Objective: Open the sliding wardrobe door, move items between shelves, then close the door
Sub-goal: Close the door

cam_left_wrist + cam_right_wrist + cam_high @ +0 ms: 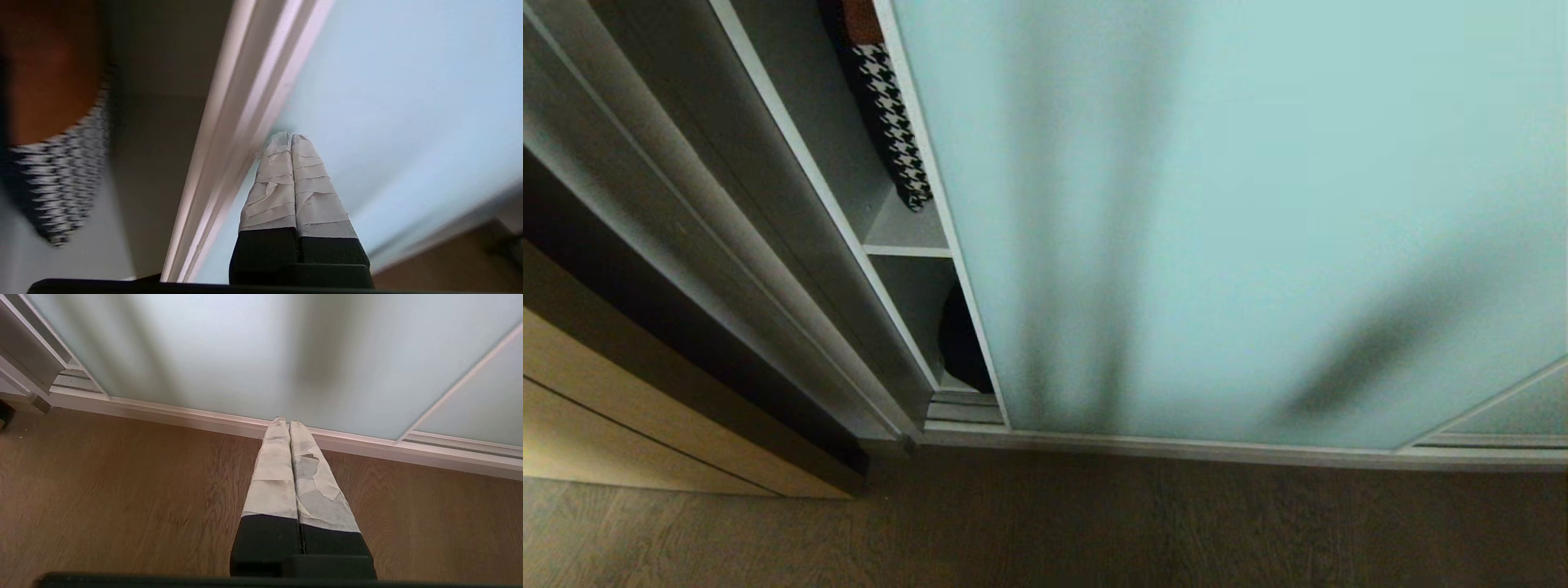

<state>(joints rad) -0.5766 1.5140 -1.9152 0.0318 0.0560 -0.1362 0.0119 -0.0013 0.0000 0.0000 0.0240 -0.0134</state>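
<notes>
Door [1241,220] nearly closed, narrow gap left; left gripper [289,141] fingers together at its frame [241,134] to push; right gripper [284,424] fingers together, idle.

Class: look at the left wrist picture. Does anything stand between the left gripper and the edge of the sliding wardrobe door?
Nothing visible does. The left gripper, fingers shut, has its tips right at the silver frame of the sliding wardrobe door, with no object in between; contact cannot be confirmed.

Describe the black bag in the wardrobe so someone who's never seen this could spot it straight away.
Start at the big frosted blue-green sliding door and go to its left edge, where a narrow gap shows white-grey shelves. The black bag sits in the lower compartment, near the floor track. Unlike the houndstooth fabric above, it is plain dark and half hidden behind the door.
</notes>
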